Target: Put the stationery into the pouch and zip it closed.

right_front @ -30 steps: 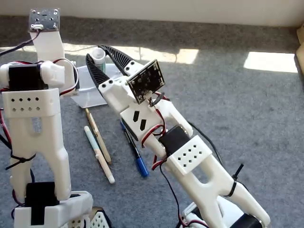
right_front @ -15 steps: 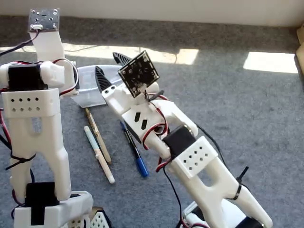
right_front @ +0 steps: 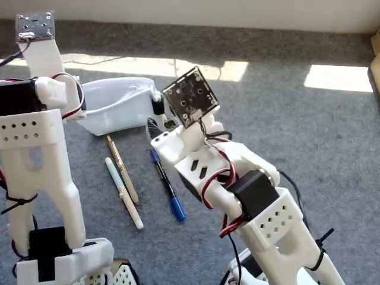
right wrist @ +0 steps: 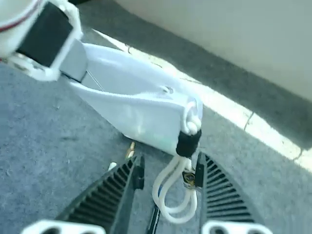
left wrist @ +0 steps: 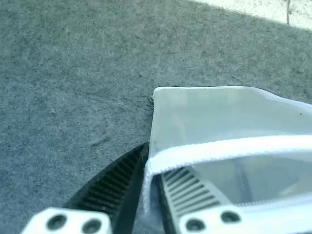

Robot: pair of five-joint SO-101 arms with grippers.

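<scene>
a grey carpet (right_front: 309, 136) is spread under everything. sunlit patches (right_front: 338, 77) are cast across it near the far edge, where it is bordered by a pale wall (right_front: 237, 12). a tan object (right_front: 376, 59) is cut off at one side.

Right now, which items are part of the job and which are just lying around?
Job: pouch, its zip cord, wooden pencil, pale pen, blue pen, left gripper shut on the pouch, right gripper open around the cord.
Not job: grey carpet, pale wall.
</scene>
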